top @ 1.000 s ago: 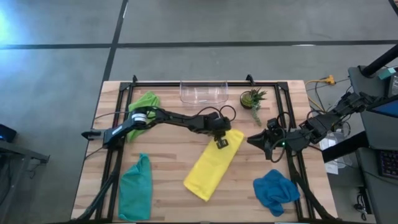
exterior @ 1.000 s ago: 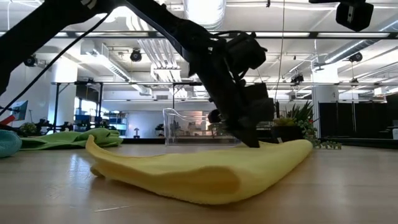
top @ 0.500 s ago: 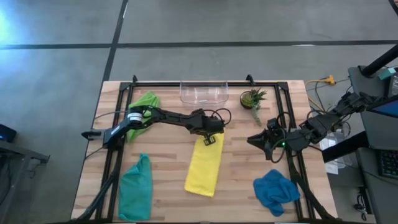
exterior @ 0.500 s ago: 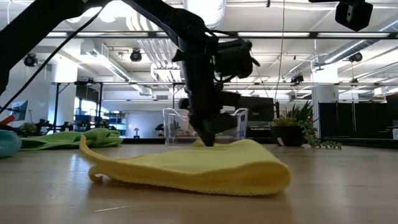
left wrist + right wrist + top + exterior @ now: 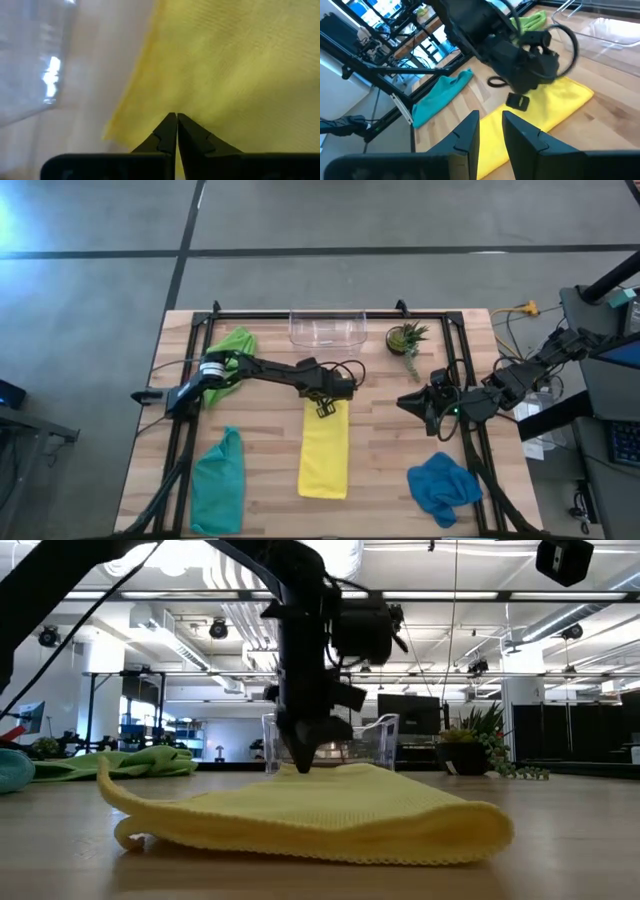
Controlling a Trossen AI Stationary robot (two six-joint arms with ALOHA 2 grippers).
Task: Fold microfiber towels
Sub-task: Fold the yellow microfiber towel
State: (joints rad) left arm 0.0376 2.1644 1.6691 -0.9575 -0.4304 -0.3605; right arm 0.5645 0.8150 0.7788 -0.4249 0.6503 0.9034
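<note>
The yellow towel (image 5: 324,453) lies folded into a long narrow strip in the middle of the table (image 5: 380,470), its long axis running from the far side toward the near edge. The left gripper (image 5: 325,408) sits at the strip's far end, its fingers pinched together on the yellow cloth there; in the left wrist view the two dark fingertips (image 5: 167,131) meet at a point against the yellow weave. From table height the strip shows as a low, doubled mound with its near edge curling under, and the left arm comes down onto its far edge. The right gripper (image 5: 408,404) hovers off to the right of the strip, near the table's right rail, its fingers a little apart and holding nothing. The lime green towel (image 5: 236,346) lies bunched at the far left corner, the teal towel (image 5: 217,479) at the near left, and the blue towel (image 5: 443,485) at the near right. A clear plastic bin (image 5: 327,327) and a small potted plant (image 5: 406,339) stand along the far edge.
</note>
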